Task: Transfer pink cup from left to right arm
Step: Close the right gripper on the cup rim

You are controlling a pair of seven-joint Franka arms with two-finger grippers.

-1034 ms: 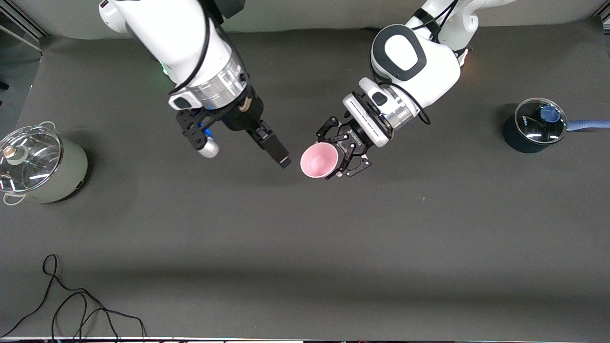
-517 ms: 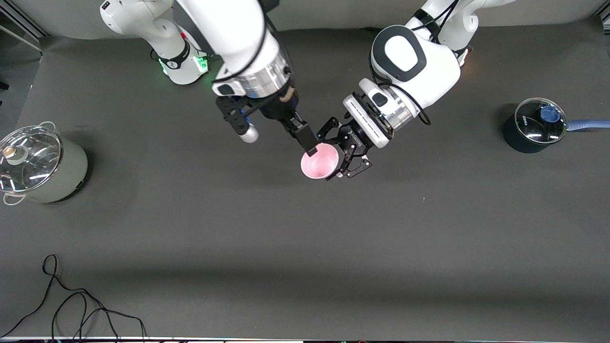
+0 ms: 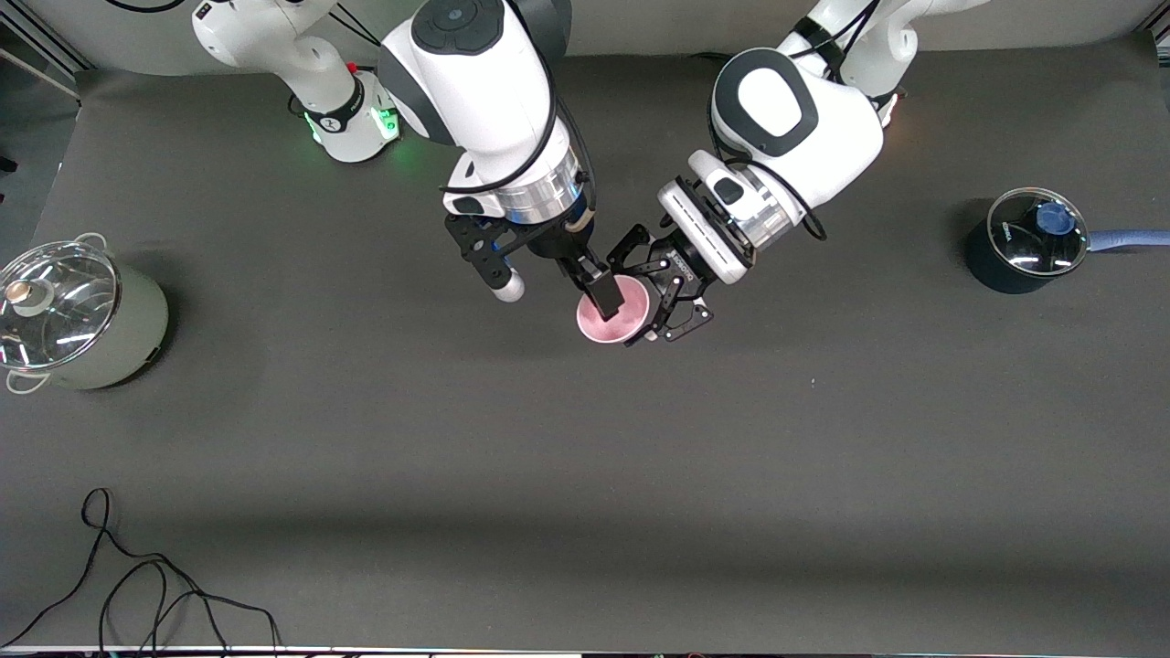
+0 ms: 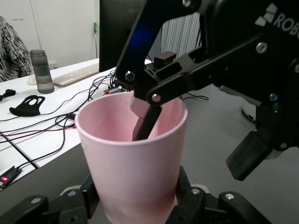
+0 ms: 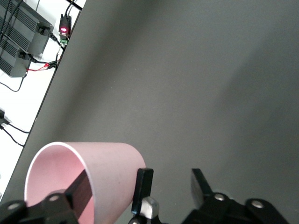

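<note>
We start nearest the front camera, where a black cable (image 3: 146, 585) lies coiled on the dark table (image 3: 585, 475) toward the right arm's end; farther from the camera, a pale green pot (image 3: 78, 315) with a glass lid stands at that same end, and a dark saucepan (image 3: 1028, 239) with a glass lid and blue handle stands at the left arm's end; between them, raised over the middle of the table, we find the pink cup (image 3: 614, 315), tilted with its mouth toward the front camera; the left gripper (image 3: 665, 302) is clamped around the cup's lower body, its black linkage fingers (image 4: 88, 198) pressing the wall from both sides; the right gripper (image 3: 603, 294) meets the cup at its rim, one long straight finger (image 4: 145, 123) reaching down inside the mouth and the other finger (image 5: 142, 189) outside the wall, so its jaws straddle the rim and stand wide, and we see no squeeze on the wall yet; farthest from the camera, the two arms' white bodies rise toward their bases.
</note>
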